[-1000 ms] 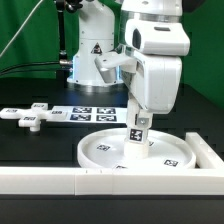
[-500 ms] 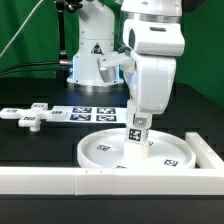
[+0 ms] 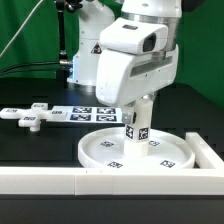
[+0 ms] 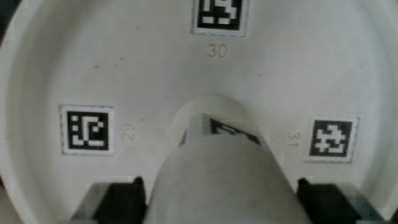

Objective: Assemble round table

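The large rimmed round disc [image 3: 150,152] lies flat on the black table at the front of the exterior view. The short cylindrical post [image 3: 136,128] stands upright near the disc's middle, its foot on the disc. My gripper [image 3: 139,108] comes down from above and is shut on the post's upper part. In the wrist view the post [image 4: 222,165] runs between the two dark fingers [image 4: 121,200], which press its sides around my gripper [image 4: 221,203], with the disc's [image 4: 107,70] tagged inner face beyond. The cross-shaped piece [image 3: 28,116] lies apart at the exterior view's left.
The marker board [image 3: 85,114] lies behind the disc, between it and the robot base [image 3: 88,62]. The long white border wall [image 3: 100,181] runs along the front edge and turns back at the exterior view's right [image 3: 212,152].
My hand and wrist have turned about the post's axis, so the arm's housing now leans to the exterior view's left. The post stays upright at the same spot on the disc.
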Robot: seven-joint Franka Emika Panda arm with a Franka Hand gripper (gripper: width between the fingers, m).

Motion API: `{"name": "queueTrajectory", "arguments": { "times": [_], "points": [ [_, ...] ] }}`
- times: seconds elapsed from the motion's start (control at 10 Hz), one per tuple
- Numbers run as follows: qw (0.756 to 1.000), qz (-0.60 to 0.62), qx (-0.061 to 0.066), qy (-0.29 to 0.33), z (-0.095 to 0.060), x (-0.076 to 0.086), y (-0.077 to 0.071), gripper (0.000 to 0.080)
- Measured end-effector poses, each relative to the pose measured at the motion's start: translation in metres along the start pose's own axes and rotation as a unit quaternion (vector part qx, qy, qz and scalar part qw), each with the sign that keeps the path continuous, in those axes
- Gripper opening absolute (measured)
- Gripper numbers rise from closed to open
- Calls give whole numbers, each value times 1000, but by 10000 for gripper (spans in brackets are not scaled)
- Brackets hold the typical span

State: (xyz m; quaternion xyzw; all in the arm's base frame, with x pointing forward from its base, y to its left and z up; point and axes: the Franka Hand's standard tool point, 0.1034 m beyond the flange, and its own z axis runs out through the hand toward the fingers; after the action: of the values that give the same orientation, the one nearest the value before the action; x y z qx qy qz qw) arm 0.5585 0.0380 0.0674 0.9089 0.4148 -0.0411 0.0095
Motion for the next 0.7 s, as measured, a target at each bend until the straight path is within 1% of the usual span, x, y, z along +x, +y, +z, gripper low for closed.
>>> {"name": "queueTrajectory", "arguments": {
  "times": [0.1,0.2,0.4,0.7],
  "points": [
    [997,72,2,4,1,0,-1,407],
    [990,141,5,6,1,0,-1,407],
    [983,184,7,8,1,1,-1,407],
    [958,286,9,7,1,1,-2,409]
  ]
}}
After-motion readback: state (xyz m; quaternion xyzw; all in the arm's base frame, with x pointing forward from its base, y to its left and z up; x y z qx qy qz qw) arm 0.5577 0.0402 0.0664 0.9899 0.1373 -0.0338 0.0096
